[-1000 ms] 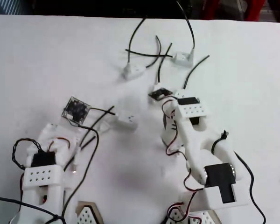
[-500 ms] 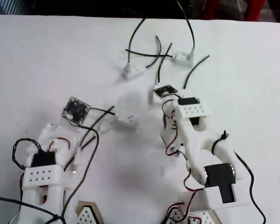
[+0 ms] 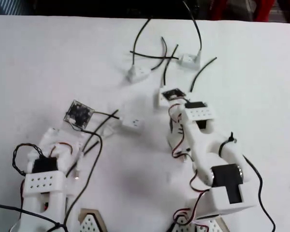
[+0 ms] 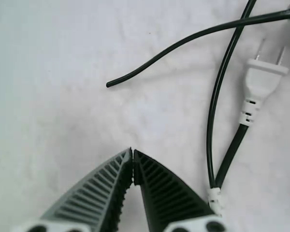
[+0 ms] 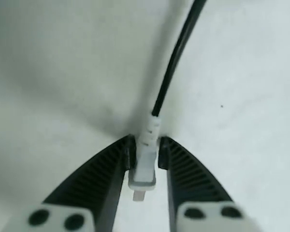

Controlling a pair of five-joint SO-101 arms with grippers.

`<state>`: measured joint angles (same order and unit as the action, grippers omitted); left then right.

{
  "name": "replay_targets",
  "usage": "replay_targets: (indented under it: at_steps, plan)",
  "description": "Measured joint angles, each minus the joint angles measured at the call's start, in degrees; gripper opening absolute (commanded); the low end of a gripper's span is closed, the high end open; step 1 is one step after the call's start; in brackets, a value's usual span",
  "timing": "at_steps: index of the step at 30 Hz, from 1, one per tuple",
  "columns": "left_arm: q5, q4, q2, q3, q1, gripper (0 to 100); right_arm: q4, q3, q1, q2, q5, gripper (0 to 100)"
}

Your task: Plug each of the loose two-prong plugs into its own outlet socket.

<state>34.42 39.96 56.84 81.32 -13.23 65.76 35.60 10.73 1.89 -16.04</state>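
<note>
My right gripper (image 5: 145, 143) is shut on a white plug (image 5: 144, 166), whose black cord (image 5: 176, 58) runs away from the fingers over the table. In the high view the right arm (image 3: 199, 115) sits right of centre, its wrist camera (image 3: 173, 94) just short of the cords. My left gripper (image 4: 132, 155) is shut with nothing in it, above bare table. A loose white two-prong plug (image 4: 263, 77) lies beside it on a black cord (image 4: 221, 101). Three white outlet blocks lie in the high view: one (image 3: 137, 72), another (image 3: 188, 59), a third (image 3: 132, 123).
Black cords (image 3: 154, 53) cross each other at the far middle of the white table (image 3: 48, 58). A cut cord end (image 4: 108, 84) lies in front of the left gripper. The left arm (image 3: 44, 181) stands at the near left, with its wrist camera (image 3: 78, 113) ahead.
The right arm has shifted slightly away from its base and to the right, carrying the plug. The left arm has stayed still.
</note>
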Motion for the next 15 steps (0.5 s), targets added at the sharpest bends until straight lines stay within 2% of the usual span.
replay_targets:
  at_steps: [12, 15]
  plan:
    - [0.0, 0.0, 0.0, 0.0, 0.0, 3, 0.6, 0.0, -0.4, -1.8, 0.0, 2.4]
    - [0.0, 0.0, 0.0, 0.0, 0.0, 3, 1.8, 0.0, -0.4, -1.8, 0.0, 7.4]
